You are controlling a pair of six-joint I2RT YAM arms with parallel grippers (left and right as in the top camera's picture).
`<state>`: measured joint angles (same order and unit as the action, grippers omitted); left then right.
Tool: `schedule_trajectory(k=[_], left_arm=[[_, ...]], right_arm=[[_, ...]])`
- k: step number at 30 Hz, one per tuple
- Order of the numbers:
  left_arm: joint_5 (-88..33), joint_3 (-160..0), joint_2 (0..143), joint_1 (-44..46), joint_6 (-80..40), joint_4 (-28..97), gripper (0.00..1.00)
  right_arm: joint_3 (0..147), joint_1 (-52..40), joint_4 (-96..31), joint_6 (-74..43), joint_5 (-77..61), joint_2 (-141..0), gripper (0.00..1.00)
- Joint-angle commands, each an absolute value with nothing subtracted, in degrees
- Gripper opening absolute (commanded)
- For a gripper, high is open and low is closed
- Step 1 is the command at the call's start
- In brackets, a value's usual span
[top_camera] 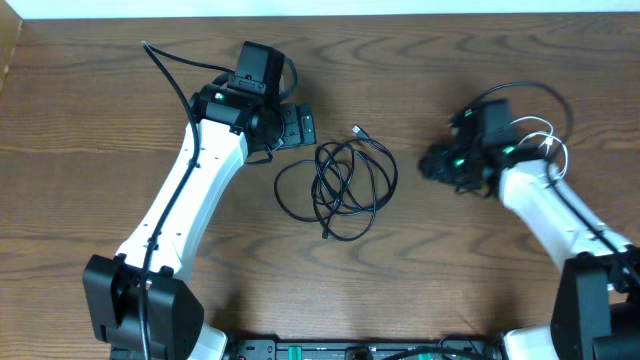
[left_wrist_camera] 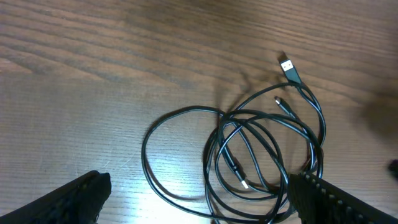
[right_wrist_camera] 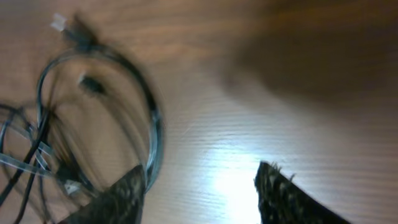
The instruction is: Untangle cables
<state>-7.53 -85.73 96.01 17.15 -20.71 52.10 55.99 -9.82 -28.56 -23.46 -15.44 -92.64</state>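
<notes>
Black cable [top_camera: 345, 185] lies in a loose tangle on wood table [top_camera: 450, 290], USB plug [left_wrist_camera: 287, 65] free. L gripper [top_camera: 297, 125] just beside cable, jaws wide, empty. R gripper [right_wrist_camera: 202, 180] near cable's opposite side, jaws part-open, nothing btwn.

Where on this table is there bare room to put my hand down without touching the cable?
Bare table lies below the black cable, between the left arm and right arm, and along the top edge above it. Left of the left arm is free too. The middle is crowded: the left gripper and right gripper flank the coils.
</notes>
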Motion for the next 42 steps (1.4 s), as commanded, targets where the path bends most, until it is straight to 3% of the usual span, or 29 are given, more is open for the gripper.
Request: schedule_trajectory(k=[1, 14, 25, 31, 34, 35, 36, 37, 38, 41, 42], left_arm=[[-7.0, -85.3, 96.2, 17.3, -20.0, 52.2, 0.96], [-7.0, -85.3, 96.2, 17.3, -20.0, 52.2, 0.96], [-7.0, -85.3, 96.2, 17.3, -20.9, 48.8, 0.96], [-13.8, -85.3, 96.2, 18.1, -21.1, 48.6, 0.98], [-14.1, -85.0, 96.2, 19.8, -21.0, 49.1, 0.80], [-14.1, -84.6, 96.2, 20.8, -21.0, 49.1, 0.67], [-14.1, -84.3, 96.2, 21.4, -21.0, 49.1, 0.61], [-14.0, -83.8, 96.3, 22.2, -21.0, 48.9, 0.44], [-13.4, -82.8, 96.4, 23.6, -21.3, 48.6, 0.12], [-10.7, -80.8, 97.1, 25.8, -24.3, 47.4, 0.08], [-9.7, -80.2, 97.6, 26.4, -25.2, 47.1, 0.13]], right_arm=[[50.8, -15.0, -21.6, -27.5, -15.6, -92.9, 0.56], [37.8, -27.6, -4.4, -39.5, -2.3, -92.9, 0.57], [35.9, -29.2, -1.5, -42.2, 0.8, -92.9, 0.54], [35.8, -29.4, -2.0, -42.2, 2.1, -93.0, 0.54], [35.8, -29.3, -1.9, -42.2, 2.1, -93.0, 0.53], [35.8, -29.3, -1.9, -42.2, 2.3, -93.0, 0.53], [35.8, -29.3, -1.9, -42.2, 2.7, -93.0, 0.53], [35.8, -29.3, -1.9, -42.2, 3.0, -93.0, 0.53], [35.8, -29.4, -1.9, -42.2, 3.5, -93.0, 0.53], [35.8, -29.8, -1.9, -42.2, 3.8, -93.0, 0.52], [35.8, -29.8, -1.9, -42.2, 4.0, -93.0, 0.52]])
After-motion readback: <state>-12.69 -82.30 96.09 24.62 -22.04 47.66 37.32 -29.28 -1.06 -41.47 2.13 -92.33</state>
